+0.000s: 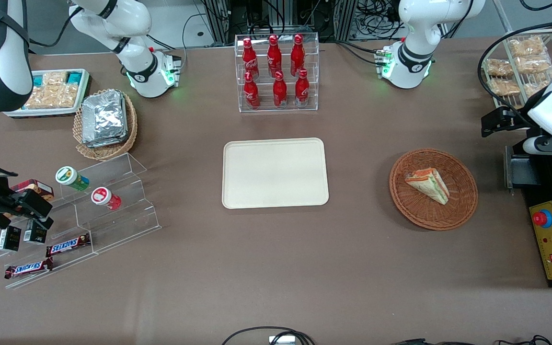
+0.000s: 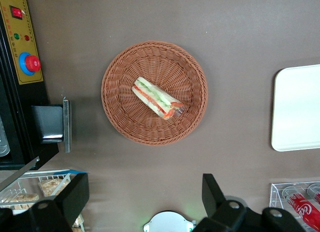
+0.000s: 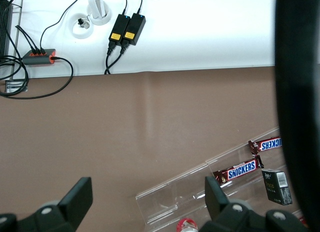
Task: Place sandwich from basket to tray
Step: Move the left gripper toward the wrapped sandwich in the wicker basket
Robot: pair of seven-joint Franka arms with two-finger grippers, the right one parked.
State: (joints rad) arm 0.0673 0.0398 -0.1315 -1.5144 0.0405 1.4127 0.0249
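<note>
Brown tabletop, bare along most of its near edge, with Snickers bars [image 1: 29,268] on clear steps [image 1: 113,191] at the near corner toward the parked arm's end. Farther in, at the middle of the tabletop, tray [image 1: 275,172] lying flat with nothing on it. Level with it and well apart, toward the working arm's end, basket [image 1: 433,225] holding the sandwich [image 1: 428,184], which rests on its side near the basket's centre, filling edge angled toward the near edge, no part over the rim. Close by at that end edge, a black control box [image 1: 551,239] with a red button. Gripper [image 2: 144,184] held high above the tabletop, well clear of the basket, fingers [image 2: 75,197] spread wide with nothing between them. Farthest off, a rack of red bottles [image 1: 277,72] near the far edge, past the tray. Judged at the very start: no descent made, no grasp taken. Several ways to go wrong from here. Might pinch across the soft bread too hard and crush the wedge, or close on slick wrap alone and lose it on the lift. Might come down off-centre, catch the wicker rim and drag or tip the light basket. Might close along the slanted faces and squeeze the wedge out sideways. Could also let go early over bare tabletop between basket and tray, or set down too near the tray's rim and leave the wedge half off.
</note>
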